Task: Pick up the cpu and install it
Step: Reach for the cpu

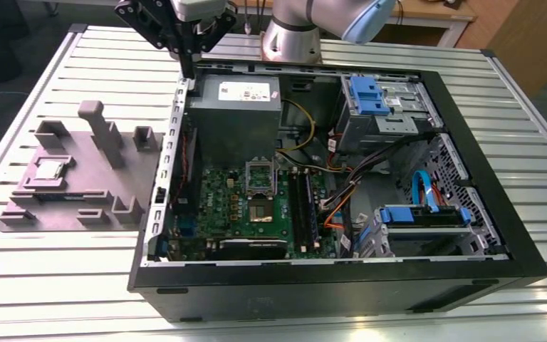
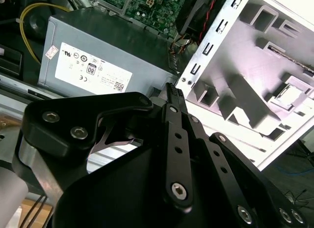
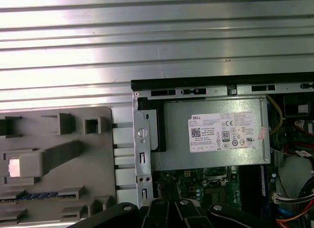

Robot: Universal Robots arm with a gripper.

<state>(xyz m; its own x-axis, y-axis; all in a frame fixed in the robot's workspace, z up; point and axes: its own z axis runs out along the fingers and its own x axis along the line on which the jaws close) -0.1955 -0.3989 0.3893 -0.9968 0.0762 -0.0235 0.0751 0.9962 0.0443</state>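
Computer case (image 1: 350, 288): open, with the claw (image 1: 190, 69) held above one corner of its frame, just beside the grey power supply (image 1: 233, 114). Grey tray (image 1: 112, 187): set below and well apart from the claw. Claw: clenched, nothing gripped. Cpu (image 1: 48, 169): seated in the tray, untouched. Risk judged: the case edge or the tray's upright posts could be struck if the claw is lowered while travelling sideways.

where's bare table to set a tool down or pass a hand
Bare ribbed table: the near corner at the exterior view's left, beside the grey tray, and the strip at the exterior view's right of the case. Inside the case cables crowd it; the pincer hangs over its far corner.
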